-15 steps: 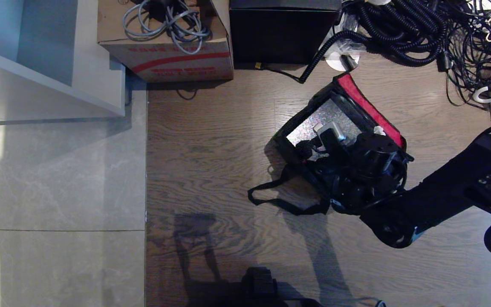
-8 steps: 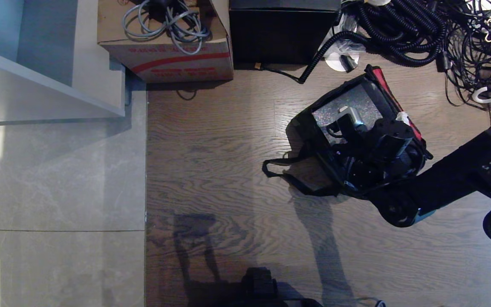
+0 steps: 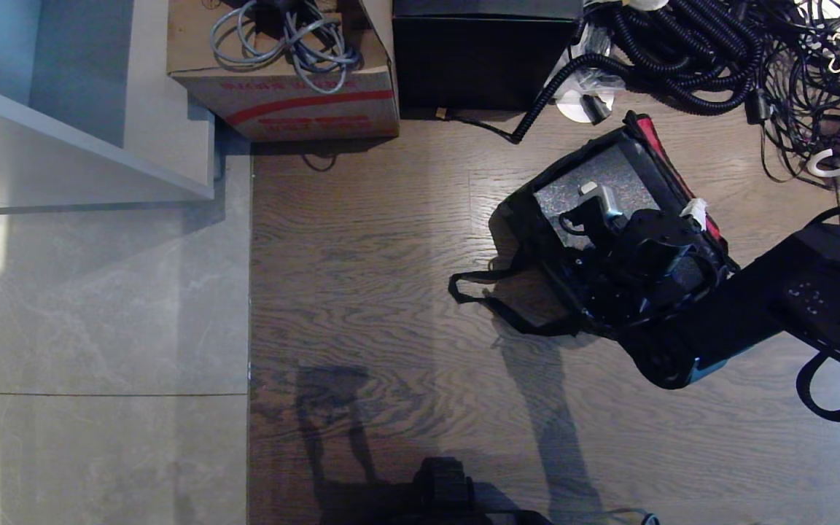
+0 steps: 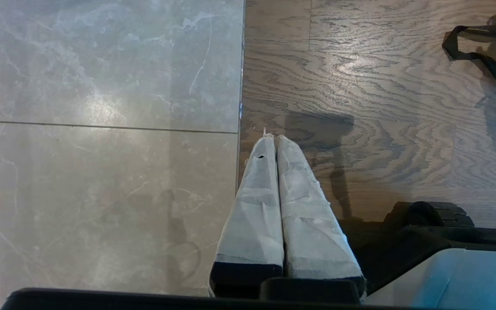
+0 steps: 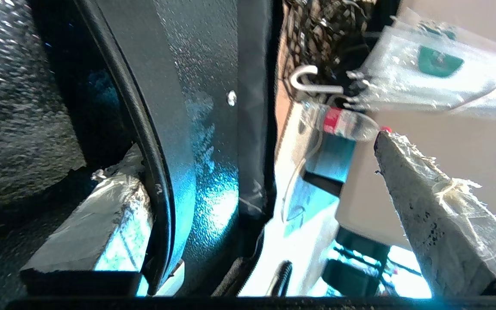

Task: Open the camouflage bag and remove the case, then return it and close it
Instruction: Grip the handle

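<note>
On the wooden floor (image 3: 362, 292), my right gripper (image 3: 682, 219) straddles the soft camouflage bag's (image 3: 529, 219) wall, jaws wide, gripping nothing; I judge the speckled dark case (image 3: 609, 179) seated, closing next.

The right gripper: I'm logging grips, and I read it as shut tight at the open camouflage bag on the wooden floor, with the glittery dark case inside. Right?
Not quite. The right gripper stands open, not shut: the right wrist view shows its taped fingers wide apart, straddling the bag's wall. The rest holds: the soft camouflage bag lies open on the wooden floor, the glittery dark case inside.
</note>
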Robot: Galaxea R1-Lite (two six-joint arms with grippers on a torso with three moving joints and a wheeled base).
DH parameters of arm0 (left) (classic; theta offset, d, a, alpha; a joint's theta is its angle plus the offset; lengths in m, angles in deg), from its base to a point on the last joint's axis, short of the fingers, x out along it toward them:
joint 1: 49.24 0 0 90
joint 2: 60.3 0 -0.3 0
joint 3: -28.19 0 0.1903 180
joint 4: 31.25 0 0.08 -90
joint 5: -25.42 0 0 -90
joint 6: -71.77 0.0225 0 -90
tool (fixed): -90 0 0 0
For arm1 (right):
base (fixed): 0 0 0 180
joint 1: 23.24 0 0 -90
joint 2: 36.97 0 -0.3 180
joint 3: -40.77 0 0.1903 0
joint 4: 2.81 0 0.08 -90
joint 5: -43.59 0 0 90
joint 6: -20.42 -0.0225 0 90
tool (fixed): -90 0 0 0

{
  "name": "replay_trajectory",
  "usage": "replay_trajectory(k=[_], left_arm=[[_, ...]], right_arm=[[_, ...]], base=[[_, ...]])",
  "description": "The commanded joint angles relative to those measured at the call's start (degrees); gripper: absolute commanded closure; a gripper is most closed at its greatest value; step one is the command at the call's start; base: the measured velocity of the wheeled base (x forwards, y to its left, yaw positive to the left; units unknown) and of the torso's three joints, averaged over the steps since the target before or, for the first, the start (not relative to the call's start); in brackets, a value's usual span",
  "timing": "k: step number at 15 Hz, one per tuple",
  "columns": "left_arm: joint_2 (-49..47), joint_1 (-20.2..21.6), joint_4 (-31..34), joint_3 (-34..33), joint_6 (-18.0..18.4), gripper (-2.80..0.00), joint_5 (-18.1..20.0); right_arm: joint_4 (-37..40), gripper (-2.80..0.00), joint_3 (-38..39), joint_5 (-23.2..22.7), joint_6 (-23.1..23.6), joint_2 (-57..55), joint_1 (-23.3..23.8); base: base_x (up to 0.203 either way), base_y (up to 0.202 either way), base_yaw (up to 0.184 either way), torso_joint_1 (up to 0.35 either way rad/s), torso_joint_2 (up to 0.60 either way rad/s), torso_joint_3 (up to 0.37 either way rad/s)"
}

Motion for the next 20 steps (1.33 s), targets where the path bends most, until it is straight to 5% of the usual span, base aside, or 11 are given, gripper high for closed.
replay_trajectory(k=[1, 20], left_arm=[[0.0, 0.0, 0.1, 0.0, 0.0, 0.0, 0.0], [0.0, 0.0, 0.1, 0.0, -0.1, 0.0, 0.0]], right_arm=[[-0.1, -2.8, -0.7, 0.9, 0.4, -2.8, 0.0], [0.7, -2.8, -10.9, 9.4, -0.5, -14.0, 4.5]], base=[[0.0, 0.0, 0.0, 0.0, 0.0, 0.0], [0.0, 0.0, 0.0, 0.0, 0.0, 0.0]])
